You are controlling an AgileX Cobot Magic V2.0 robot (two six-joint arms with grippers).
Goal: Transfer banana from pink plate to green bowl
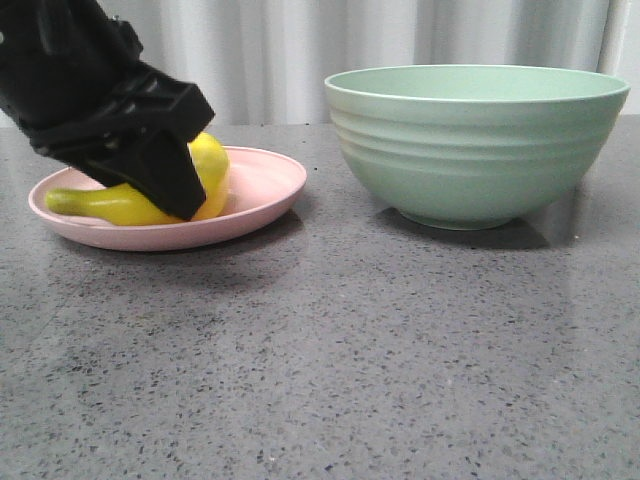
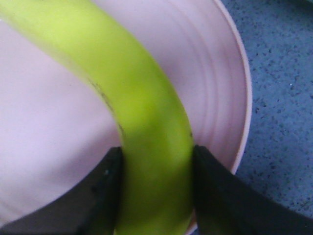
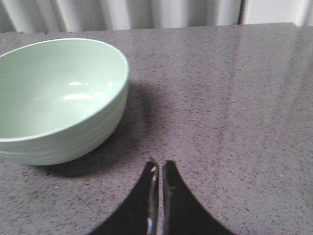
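The yellow banana point(image 1: 110, 205) lies on the pink plate point(image 1: 262, 190) at the left of the table. My left gripper point(image 1: 185, 190) is down on the plate and shut on the banana point(image 2: 142, 107), a black finger point(image 2: 100, 196) pressed on each side of it over the plate point(image 2: 39, 147). The pale green bowl point(image 1: 470, 145) stands empty at the right. It also shows in the right wrist view point(image 3: 58, 98). My right gripper point(image 3: 160, 166) is shut and empty above the bare table, beside the bowl.
The grey speckled tabletop point(image 1: 340, 360) stretches between plate and bowl and toward the front. White curtains point(image 1: 270, 50) hang behind the table.
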